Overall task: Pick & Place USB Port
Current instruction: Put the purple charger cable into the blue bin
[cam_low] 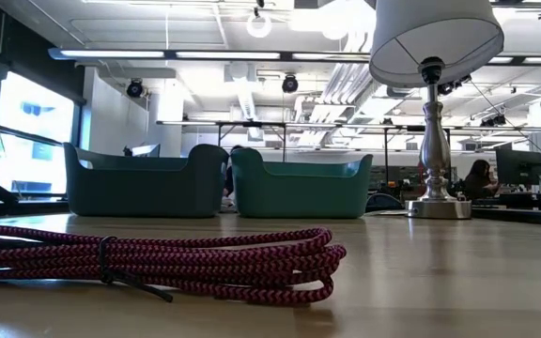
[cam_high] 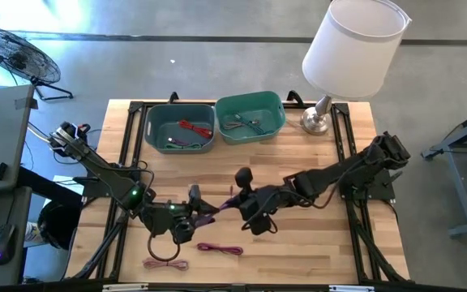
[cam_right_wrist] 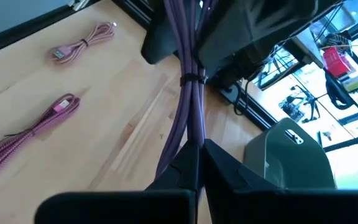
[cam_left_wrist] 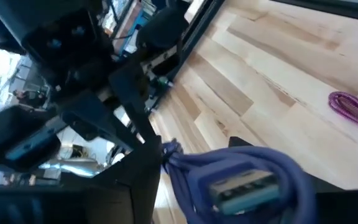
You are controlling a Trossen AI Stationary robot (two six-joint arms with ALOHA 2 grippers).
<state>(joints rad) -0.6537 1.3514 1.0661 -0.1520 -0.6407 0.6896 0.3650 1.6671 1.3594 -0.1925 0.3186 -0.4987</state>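
Observation:
A coiled purple USB cable (cam_high: 214, 212) is held above the table between my two grippers. My left gripper (cam_high: 193, 212) is closing on its left end, where a USB plug (cam_left_wrist: 241, 186) shows. My right gripper (cam_high: 235, 204) is shut on its right end (cam_right_wrist: 191, 146). A black tie (cam_right_wrist: 191, 79) binds the strands. A grey-blue bin (cam_high: 154, 130) and a teal bin (cam_high: 276, 113) stand at the far edge, each with cables inside. My left gripper is closing on the purple cable's looped end with the USB plug (cam_left_wrist: 229, 168) between its two fingers, coming level from the table's left. The cable is lifted clear of the table. My right gripper pinches the bundled strands at the cable's other end (cam_right_wrist: 190, 134) between its two fingers (cam_right_wrist: 219, 165), coming from the table's right and lying along the bundle. The bundle runs straight from it to my left gripper, clear of the table.
A magenta braided cable (cam_high: 221, 249) and a pale pink cable (cam_high: 166, 264) lie on the table near its front edge; the magenta one fills the low view's foreground (cam_low: 158, 263). A lamp (cam_high: 351, 49) stands at the far right.

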